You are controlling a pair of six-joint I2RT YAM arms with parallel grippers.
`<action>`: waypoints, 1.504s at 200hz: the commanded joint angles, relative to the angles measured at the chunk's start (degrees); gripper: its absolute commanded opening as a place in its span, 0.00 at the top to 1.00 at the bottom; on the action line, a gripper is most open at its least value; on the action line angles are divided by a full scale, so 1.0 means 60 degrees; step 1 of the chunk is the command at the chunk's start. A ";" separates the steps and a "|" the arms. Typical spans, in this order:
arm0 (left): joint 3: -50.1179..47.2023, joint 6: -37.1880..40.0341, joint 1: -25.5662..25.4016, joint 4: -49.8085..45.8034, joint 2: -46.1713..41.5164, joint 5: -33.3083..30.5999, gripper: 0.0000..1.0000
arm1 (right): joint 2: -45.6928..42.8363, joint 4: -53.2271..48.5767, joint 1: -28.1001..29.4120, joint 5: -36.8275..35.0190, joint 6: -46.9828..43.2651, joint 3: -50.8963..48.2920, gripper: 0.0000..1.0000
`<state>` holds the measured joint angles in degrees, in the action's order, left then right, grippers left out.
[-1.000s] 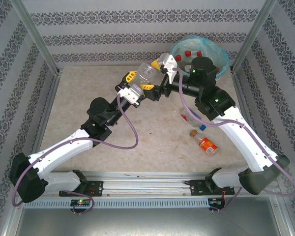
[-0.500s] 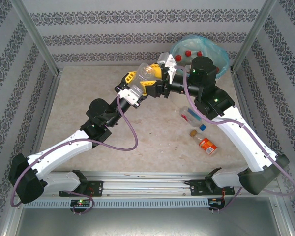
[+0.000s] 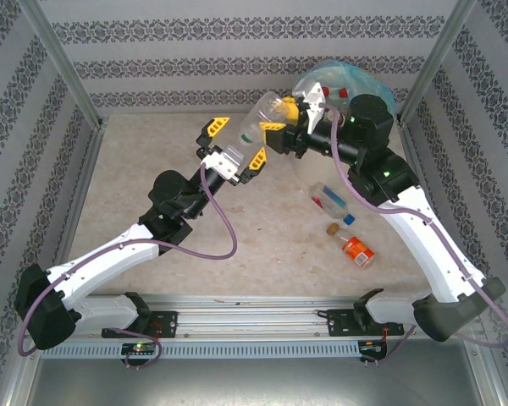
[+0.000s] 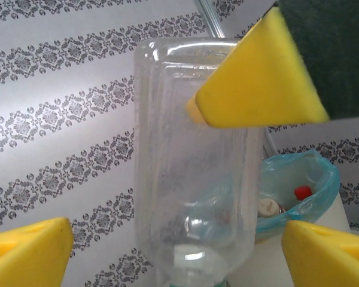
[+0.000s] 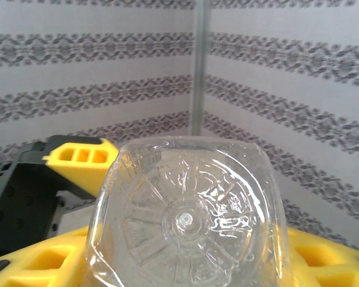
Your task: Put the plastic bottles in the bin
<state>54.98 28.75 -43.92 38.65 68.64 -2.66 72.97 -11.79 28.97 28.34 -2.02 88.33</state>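
Two arms reach in from the near edge of the table point(image 3: 152, 169). On the left, the left gripper point(image 3: 239, 140) is raised above mid-table with its two yellow fingers point(image 4: 25, 254) spread wide. They stand on either side of one clear bottle point(image 3: 258, 120) and, seen from the left wrist, neither presses on it.

That bottle is in the air, tilted, just left of the bin point(image 3: 381, 95), with its far end towards the rim. From the right wrist its moulded base point(image 5: 185, 222) faces the camera, and one left-gripper finger point(image 5: 78, 156) stands behind it to the left.

Next comes the right gripper point(image 3: 282, 117), reaching leftward from beside the bin. Its two fingers pinch the clear bottle, one on each side, and it alone carries it. The left wrist view shows one of those yellow pads point(image 4: 257, 75) pressed against the bottle's wall.

At the back right corner the bin, lined with a turquoise bag, holds bottles already. Two red caps point(image 3: 326, 87) show from above. From the left wrist, one red cap and one pale cap point(image 4: 268, 207) show inside it.

In front of the bin two bottles lie on their sides on the table, near each other but apart: a blue-capped bottle point(image 3: 330, 200) and, nearer the arm bases, an orange bottle point(image 3: 356, 249).
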 commanded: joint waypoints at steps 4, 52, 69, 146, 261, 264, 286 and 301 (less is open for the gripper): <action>0.0288 -0.0278 -0.0136 0.0527 -0.0060 -0.0024 0.08 | -0.0245 0.0368 -0.0093 -0.1303 0.0011 0.0167 0.64; 0.0291 -0.0266 -0.0136 0.0495 -0.0099 -0.0202 0.06 | 0.0011 -0.0166 -0.0865 -0.4670 -0.0664 0.0859 0.67; 0.0258 -0.0247 -0.0136 0.0414 -0.0113 -0.0228 0.06 | 0.0317 -0.0429 -0.1238 -0.5763 -0.1134 0.1249 0.68; 0.0186 -0.0408 -0.0136 0.0034 -0.0103 -0.0481 0.05 | 0.1995 -0.0627 -0.2954 -0.7486 -0.2140 0.1946 0.68; 0.0434 -0.0480 -0.0136 -0.0361 0.0117 -0.0379 0.05 | 0.3410 -0.1009 -0.3948 -0.6971 -0.1489 0.1241 0.31; 0.0448 -0.0485 -0.0136 -0.0359 0.0128 -0.0378 0.05 | 0.3410 -0.1032 -0.3949 -0.6934 -0.1468 0.1257 0.28; 0.0428 -0.0498 -0.0132 -0.0309 0.0179 -0.0330 0.05 | 0.3338 -0.1052 -0.3950 -0.6687 -0.1392 0.1301 0.22; 0.0356 -0.0498 -0.0136 -0.0120 0.0203 -0.0370 0.05 | 0.3322 -0.1082 -0.3950 -0.6601 -0.1348 0.1384 0.23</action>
<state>55.79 26.57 -43.92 36.49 69.41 -4.99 92.73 -17.61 5.37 -13.17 -11.84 96.44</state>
